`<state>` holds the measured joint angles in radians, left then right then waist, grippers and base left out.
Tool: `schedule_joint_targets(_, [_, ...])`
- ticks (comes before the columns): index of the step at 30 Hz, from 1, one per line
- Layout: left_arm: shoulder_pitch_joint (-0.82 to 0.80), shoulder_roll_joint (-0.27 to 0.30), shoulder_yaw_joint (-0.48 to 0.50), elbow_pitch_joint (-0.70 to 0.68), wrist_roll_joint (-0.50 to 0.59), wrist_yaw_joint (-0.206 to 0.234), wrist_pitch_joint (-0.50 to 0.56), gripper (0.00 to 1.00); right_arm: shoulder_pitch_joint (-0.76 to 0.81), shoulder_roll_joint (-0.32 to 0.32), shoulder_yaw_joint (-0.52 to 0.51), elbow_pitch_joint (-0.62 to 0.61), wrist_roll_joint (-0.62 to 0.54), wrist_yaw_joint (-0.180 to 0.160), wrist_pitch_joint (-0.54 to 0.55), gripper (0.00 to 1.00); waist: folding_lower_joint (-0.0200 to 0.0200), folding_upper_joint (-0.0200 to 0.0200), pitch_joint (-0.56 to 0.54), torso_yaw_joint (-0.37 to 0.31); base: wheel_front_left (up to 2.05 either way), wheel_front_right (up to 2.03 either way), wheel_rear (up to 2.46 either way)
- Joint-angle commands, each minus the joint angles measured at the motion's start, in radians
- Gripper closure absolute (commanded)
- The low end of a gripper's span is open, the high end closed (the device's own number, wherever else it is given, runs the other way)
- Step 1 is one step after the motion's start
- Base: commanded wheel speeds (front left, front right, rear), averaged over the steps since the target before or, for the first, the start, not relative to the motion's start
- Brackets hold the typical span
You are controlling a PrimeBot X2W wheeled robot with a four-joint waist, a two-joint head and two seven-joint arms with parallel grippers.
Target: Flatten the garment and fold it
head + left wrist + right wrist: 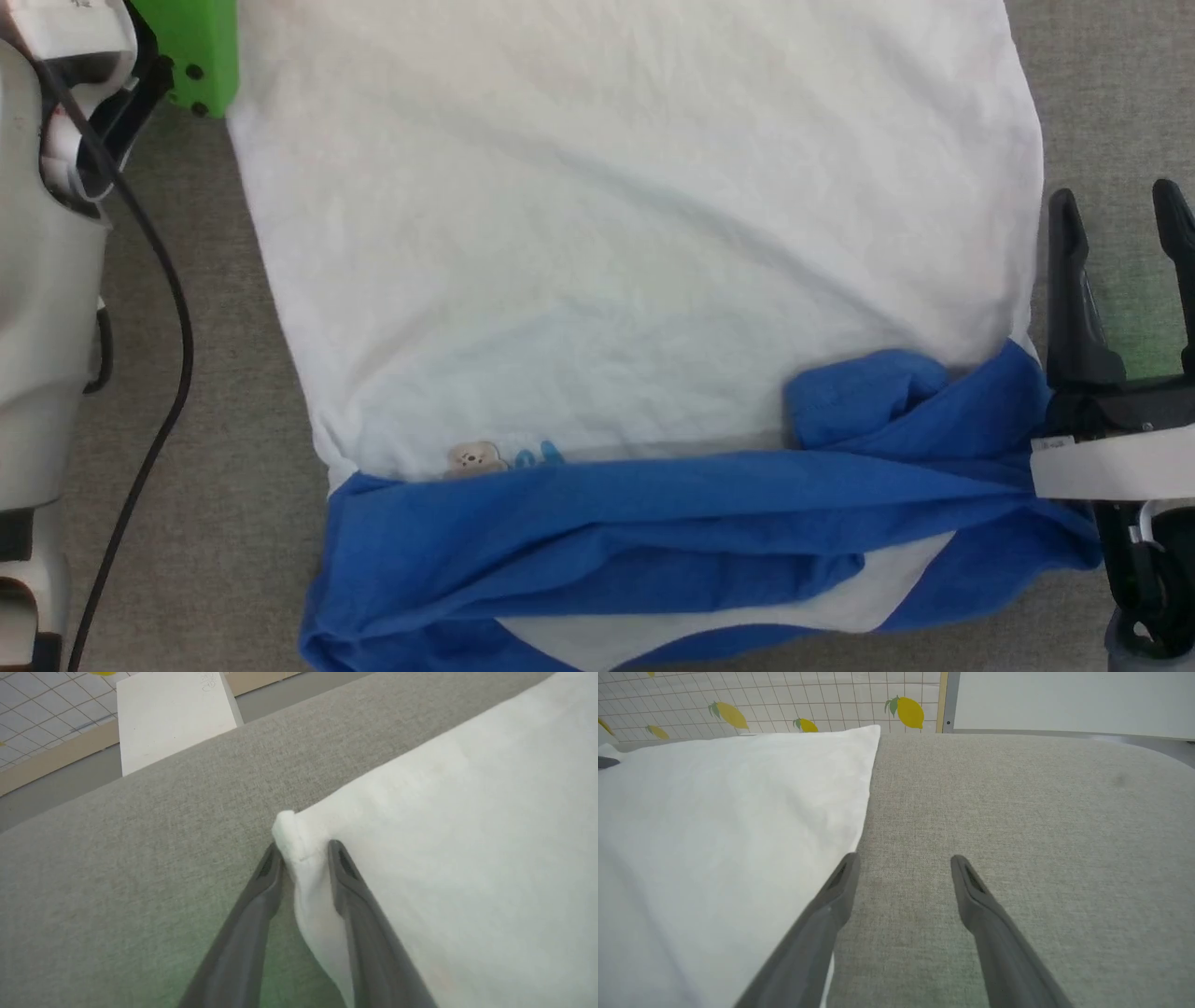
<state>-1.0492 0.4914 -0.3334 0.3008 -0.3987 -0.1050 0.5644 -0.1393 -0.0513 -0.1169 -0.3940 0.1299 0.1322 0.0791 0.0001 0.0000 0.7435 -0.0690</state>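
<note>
The soft thin T-shirt with a white body and bright blue sleeves (607, 233) lies spread on the grey woven cloth surface (215, 373), its white body reaching far ahead of the right hand and its blue parts rumpled along the near edge. A blue fold is bunched just beside the base of the right gripper (1114, 201). A small bear print (474, 457) sits on the white cloth at the edge of the blue band. In the left wrist view, the left gripper (304, 848) has its two long dark fingers on either side of a puckered white corner of the T-shirt (467, 858). Both fingers are closing on the cloth, but the corner is not yet pinched between them. The rest of the white body spreads to the right of this hand, bare grey surface (140, 858) lies to its left, and a flat white box (173, 714) stands beyond the fingertips. In the right wrist view, the right gripper (905, 861) has its jaws wide apart and nothing between them. It hangs above the grey surface (1017, 812), and its left finger is at the T-shirt's (714, 835) side edge. A lemon-patterned tiled wall (910, 711) stands far ahead of it.
</note>
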Motion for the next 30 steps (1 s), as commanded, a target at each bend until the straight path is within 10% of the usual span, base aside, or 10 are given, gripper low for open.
schedule_joint_targets(1, [0.020,-0.001,-0.009,0.028,-0.002,-0.001,-0.006,1.00,-0.024,0.001,0.001,0.001,-0.005,-0.002,0.001,0.00,-0.0001,0.0000,0.001,-0.002,0.00,0.00,0.00])
schedule_joint_targets(6, [0.039,-0.025,0.010,0.067,-0.012,0.023,-0.091,1.00,-0.096,-0.018,-0.032,-0.034,0.032,-0.002,0.034,0.00,-0.0001,0.0000,-0.047,0.008,0.00,0.00,0.00])
schedule_joint_targets(17, [0.061,-0.095,-0.016,0.119,-0.041,0.015,-0.177,1.00,-0.596,-0.309,-0.042,-0.028,0.224,-0.002,0.446,0.00,-0.0001,0.0000,-0.107,0.058,0.00,0.00,0.00])
schedule_joint_targets(30, [-0.014,-0.187,-0.084,0.150,-0.044,0.000,-0.216,1.00,-0.994,-0.247,0.009,0.489,0.072,-0.002,0.840,0.00,-0.0001,0.0000,-0.025,0.190,0.00,0.00,0.00])
